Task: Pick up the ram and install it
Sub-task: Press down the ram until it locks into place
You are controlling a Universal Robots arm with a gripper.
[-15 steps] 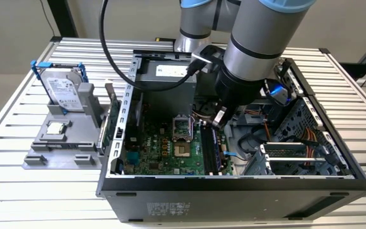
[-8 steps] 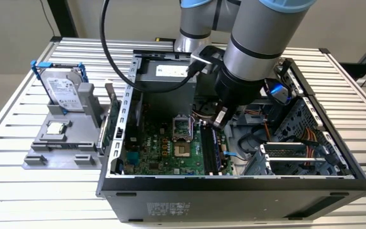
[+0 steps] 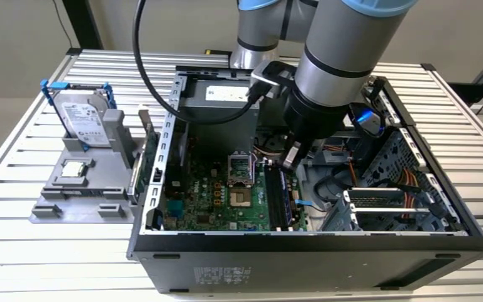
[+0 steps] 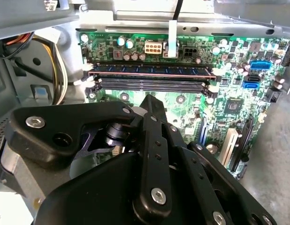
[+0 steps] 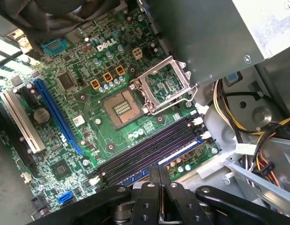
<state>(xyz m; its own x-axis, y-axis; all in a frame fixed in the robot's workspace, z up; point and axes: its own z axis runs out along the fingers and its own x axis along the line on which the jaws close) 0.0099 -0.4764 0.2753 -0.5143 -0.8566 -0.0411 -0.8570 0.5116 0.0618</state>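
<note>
On the exterior view's left, a hard drive (image 3: 85, 119) stands in a grey holder (image 3: 78, 189) on the slatted worktop (image 3: 23, 145). Right of it, inside the open computer case (image 3: 309, 251), the ram (image 4: 149, 71) sits seated in its slot on the motherboard (image 3: 216, 195). The hand (image 3: 293, 160) hovers just above, fingers drawn narrow, holding nothing. The stick looks light, stiff and fragile; its top edge suits pressing.

We see the ram (image 4: 149, 71) seated upright in the outermost memory slot, a long thin stick with a blue-white label strip (image 5: 175, 157).
</note>
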